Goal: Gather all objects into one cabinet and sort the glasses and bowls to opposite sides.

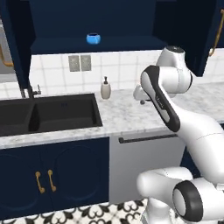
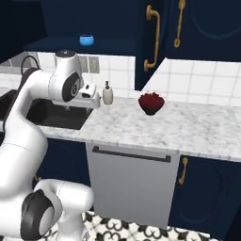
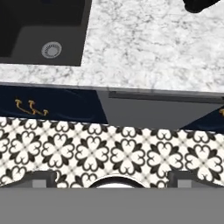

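A bright blue bowl (image 1: 93, 38) (image 2: 86, 40) sits on the bottom shelf of the open navy wall cabinet above the sink. The glasses are out of view. The tall navy cabinet (image 2: 197, 28) with its long curved brass handle (image 2: 153, 37) hangs above the counter's right part. My gripper (image 1: 141, 99) (image 2: 95, 104) (image 3: 112, 175) hangs open over the floor in front of the marble counter, pointing down, well below and to the right of the bowl. Its fingertips (image 3: 43, 177) stand wide apart with nothing between them.
A black double sink (image 1: 48, 113) lies left of the gripper, with a white soap dispenser (image 1: 105, 89) (image 2: 108, 93) behind it by the tiled wall. A dark red bowl (image 2: 151, 103) stands on the marble counter (image 2: 197, 127) to the right. A grey dishwasher front (image 2: 132, 183) sits under the counter.
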